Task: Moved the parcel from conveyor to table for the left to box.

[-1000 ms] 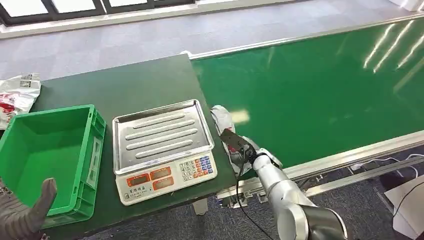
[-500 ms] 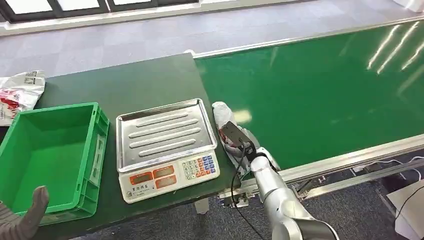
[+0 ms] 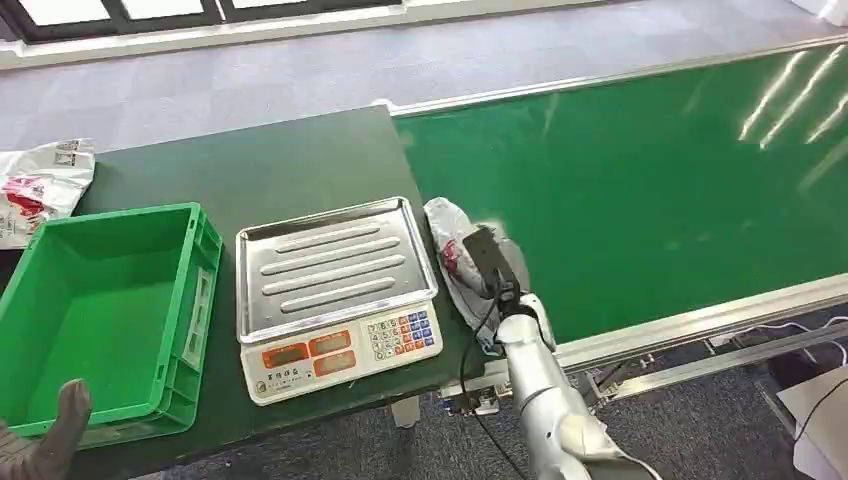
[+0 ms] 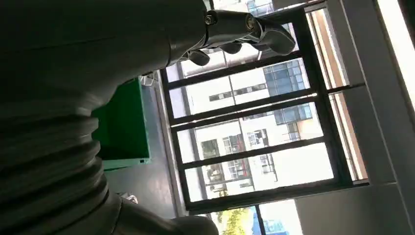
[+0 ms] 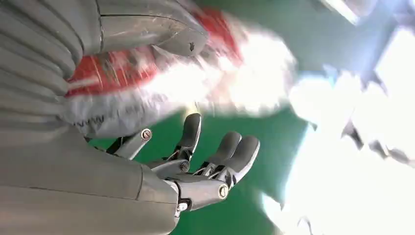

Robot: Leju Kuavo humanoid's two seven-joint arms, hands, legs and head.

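Observation:
The parcel (image 3: pixel 447 235), a white plastic bag with red print, lies at the conveyor belt's (image 3: pixel 650 180) near left corner, beside the table (image 3: pixel 250 160). My right hand (image 3: pixel 492 268) reaches over it from the near side. In the right wrist view the parcel (image 5: pixel 161 73) sits between the thumb (image 5: pixel 147 29), which lies against it, and the spread fingers (image 5: pixel 220 156), which stand apart from it over the green belt. My left hand (image 3: pixel 50 445) hovers at the table's near left corner, by the green box (image 3: pixel 205 260). Its fingers (image 4: pixel 240 27) are loosely bent and hold nothing.
An electronic scale (image 3: pixel 330 280) with a steel tray stands on the table between the green box and the parcel. Another white and red bag (image 3: pixel 40 185) lies at the table's far left. The belt's metal rail (image 3: pixel 700 320) runs along its near edge.
My right hand has moved forward along the parcel, from its near end to over its middle. My left hand has sunk lower at the picture's corner. The camera shifted slightly.

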